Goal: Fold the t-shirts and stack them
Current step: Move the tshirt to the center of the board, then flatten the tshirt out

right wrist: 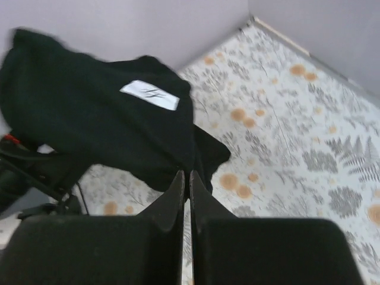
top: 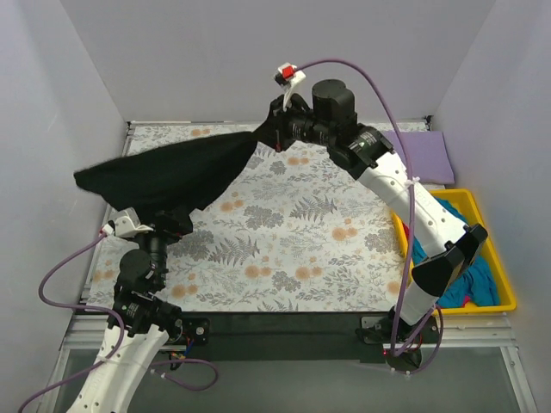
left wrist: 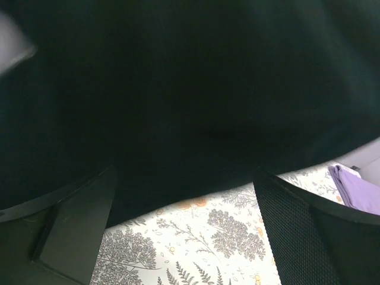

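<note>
The black t-shirt [top: 172, 172] hangs in the air over the back left of the table. My right gripper [top: 277, 129] is shut on one end of it at the far middle. In the right wrist view the shut gripper [right wrist: 186, 178] pinches the shirt's edge [right wrist: 107, 119], which shows a white label [right wrist: 149, 95]. My left gripper [top: 172, 220] is under the shirt's low left part, open. In the left wrist view its jaws [left wrist: 184, 178] stand wide apart with the black cloth [left wrist: 190, 89] just ahead and above. A folded lavender t-shirt [top: 430, 157] lies at the back right.
The grey-and-orange floral cloth [top: 293, 249] covers the table. A yellow tray [top: 505, 288] at the right edge holds teal [top: 472, 275] and pink cloth under the right arm. Walls close in the left, back and right sides. The lavender shirt also shows in the left wrist view [left wrist: 356, 193].
</note>
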